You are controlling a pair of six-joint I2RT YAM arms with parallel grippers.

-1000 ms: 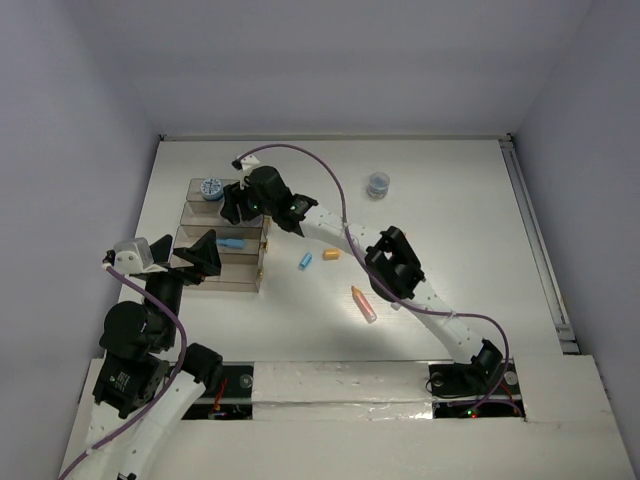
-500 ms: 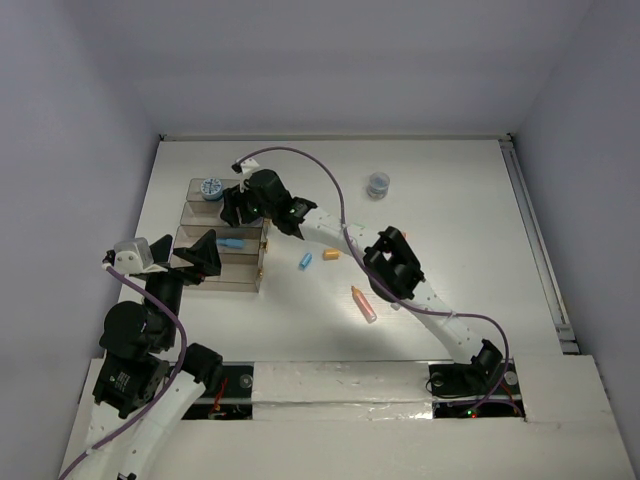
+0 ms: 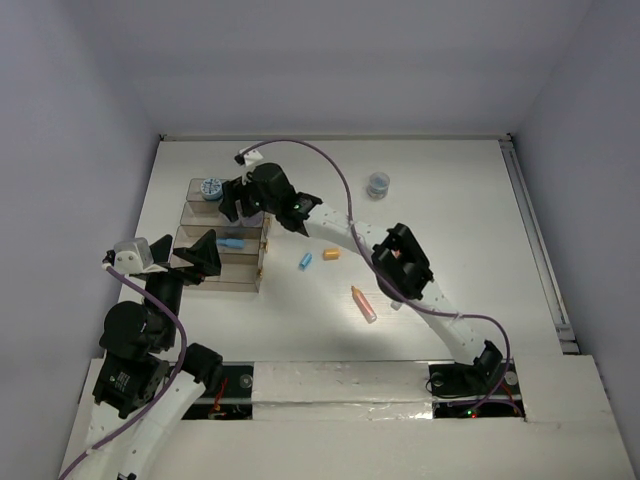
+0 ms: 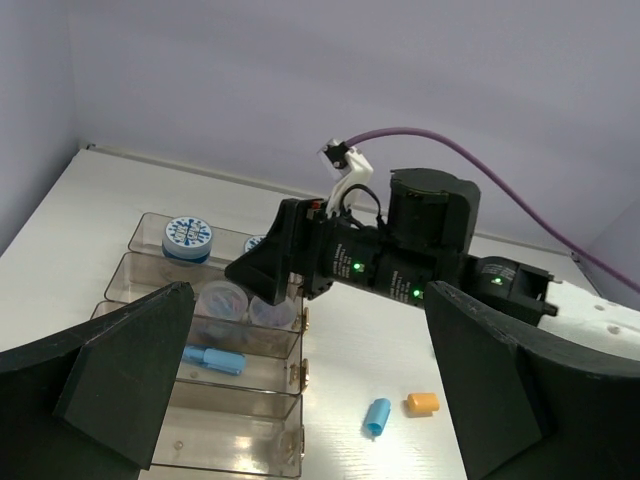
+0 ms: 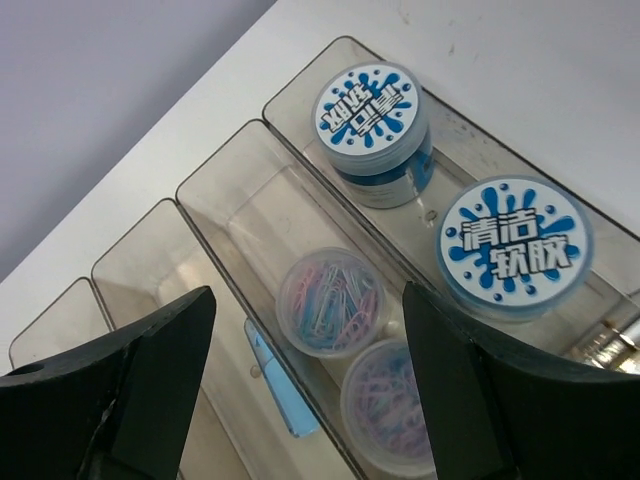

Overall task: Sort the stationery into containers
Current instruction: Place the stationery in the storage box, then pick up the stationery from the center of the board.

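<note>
Jaws of right gripper (image 5: 308, 295) gape wide and empty over trays (image 5: 250, 210), clip pots (image 5: 330, 303) between them, two lidded jars (image 5: 372, 120) just beyond; left gripper (image 4: 309, 290) likewise open, idle; best rise straight clear of tray walls before seeking loose pens (image 3: 363, 303).

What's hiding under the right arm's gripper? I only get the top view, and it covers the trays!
Observer: A second jar stands in the far tray, beside the jar you can see.
Operator: Anything else down there?
Observer: Yes, two clear tubs of paper clips sit side by side in the second tray.
Operator: Is anything being held?
Observer: No. The right gripper is open and empty over the trays.
</note>
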